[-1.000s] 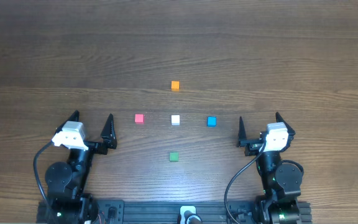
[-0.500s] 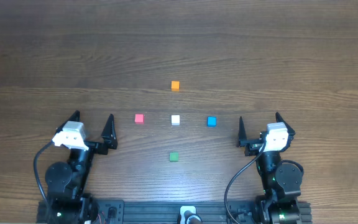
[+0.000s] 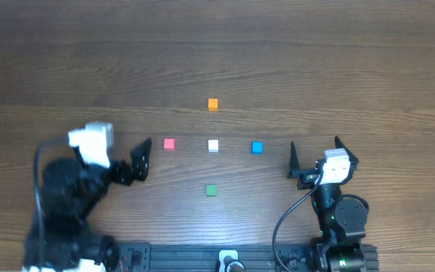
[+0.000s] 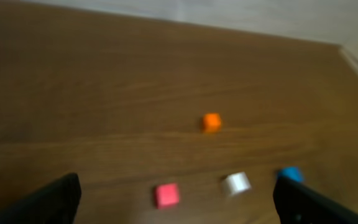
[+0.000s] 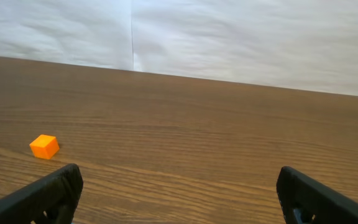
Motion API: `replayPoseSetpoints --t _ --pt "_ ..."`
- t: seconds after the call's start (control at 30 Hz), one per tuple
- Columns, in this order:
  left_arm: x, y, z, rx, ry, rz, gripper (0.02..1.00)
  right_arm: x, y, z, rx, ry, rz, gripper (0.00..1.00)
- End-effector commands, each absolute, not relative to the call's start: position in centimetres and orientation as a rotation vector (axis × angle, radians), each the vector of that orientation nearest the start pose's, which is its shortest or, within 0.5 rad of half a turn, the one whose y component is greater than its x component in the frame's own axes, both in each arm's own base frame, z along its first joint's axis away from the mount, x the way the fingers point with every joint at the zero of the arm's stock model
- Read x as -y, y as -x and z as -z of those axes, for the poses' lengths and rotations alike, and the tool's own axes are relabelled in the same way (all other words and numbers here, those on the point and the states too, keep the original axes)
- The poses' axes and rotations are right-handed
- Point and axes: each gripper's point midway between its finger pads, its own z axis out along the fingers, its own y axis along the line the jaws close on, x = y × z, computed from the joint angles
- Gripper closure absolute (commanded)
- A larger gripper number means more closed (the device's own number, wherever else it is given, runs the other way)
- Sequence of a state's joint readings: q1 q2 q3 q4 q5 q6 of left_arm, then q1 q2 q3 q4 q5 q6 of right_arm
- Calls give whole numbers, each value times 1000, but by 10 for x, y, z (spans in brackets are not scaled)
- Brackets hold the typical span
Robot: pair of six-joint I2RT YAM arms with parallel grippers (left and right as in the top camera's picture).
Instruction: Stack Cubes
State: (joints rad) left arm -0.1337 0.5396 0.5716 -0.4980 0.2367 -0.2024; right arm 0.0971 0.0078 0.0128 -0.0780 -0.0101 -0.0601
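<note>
Five small cubes lie apart on the wooden table (image 3: pixel 217 53): orange (image 3: pixel 213 104) farthest back, then pink (image 3: pixel 169 143), white (image 3: pixel 214 146) and blue (image 3: pixel 257 147) in a row, and green (image 3: pixel 211 190) nearest the arms. My left gripper (image 3: pixel 133 160) is open and holds nothing, just left of the pink cube. Its wrist view shows the pink cube (image 4: pixel 166 195) between the fingers, with orange (image 4: pixel 211 122), white (image 4: pixel 236 183) and blue (image 4: pixel 289 174) beyond. My right gripper (image 3: pixel 314 151) is open and holds nothing, right of the blue cube. The orange cube (image 5: pixel 44 147) shows in its wrist view.
Bare wood stretches across the far half of the table. A pale wall (image 5: pixel 229 37) stands behind the table's far edge. The arm bases and a black rail (image 3: pixel 217 257) line the near edge.
My left arm has risen and swung right, bringing its gripper close to the pink cube. The right arm and all the cubes have stayed put.
</note>
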Motion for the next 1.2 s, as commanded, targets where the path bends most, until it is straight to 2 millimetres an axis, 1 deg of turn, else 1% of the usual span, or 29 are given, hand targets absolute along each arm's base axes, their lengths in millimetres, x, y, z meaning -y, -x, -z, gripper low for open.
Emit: replayPoseSetpoints --t 0.03,0.1,0.17,0.27,0.3,0.4,0.47,0.6,0.67,0.73,0.83,0.97,1.07,1.2 --pt "104 -262 -227 -2196 -126 546 20 -28 -244 -156 -1646 149 -48 9" --pt "116 -274 -220 -2282 -126 538 20 -28 -244 -156 -1646 149 -48 9" --pt "125 -285 -208 -2360 -108 511 20 -28 -244 -156 -1646 149 -48 9" --pt "139 -296 -181 -2474 -109 489 18 -28 -244 -156 -1646 149 -48 9" --pt "141 -298 -167 -2522 -83 481 20 -28 -244 -156 -1646 149 -48 9" --pt "139 -298 -128 -2665 1 439 20 -28 -244 -156 -1646 149 -48 9" --pt "137 -296 -106 -2748 49 406 20 -28 -244 -156 -1646 149 -48 7" --pt "136 -289 -72 -2874 124 363 20 -28 -244 -156 -1646 149 -48 7" --pt "139 -284 -58 -2926 114 341 23 -28 -244 -156 -1646 149 -48 7" --pt "142 -281 -48 -2954 99 327 20 -28 -244 -156 -1646 149 -48 9" --pt "144 -284 -39 -2965 119 307 23 -28 -244 -156 -1646 149 -48 9" --pt "139 -284 -27 -2976 151 198 27 -28 -244 -156 -1646 149 -48 12" --pt "137 -285 -23 -2959 125 114 42 -28 -244 -156 -1646 149 -48 7" --pt "138 -286 -21 -2945 95 68 62 -28 -244 -156 -1646 149 -48 9"
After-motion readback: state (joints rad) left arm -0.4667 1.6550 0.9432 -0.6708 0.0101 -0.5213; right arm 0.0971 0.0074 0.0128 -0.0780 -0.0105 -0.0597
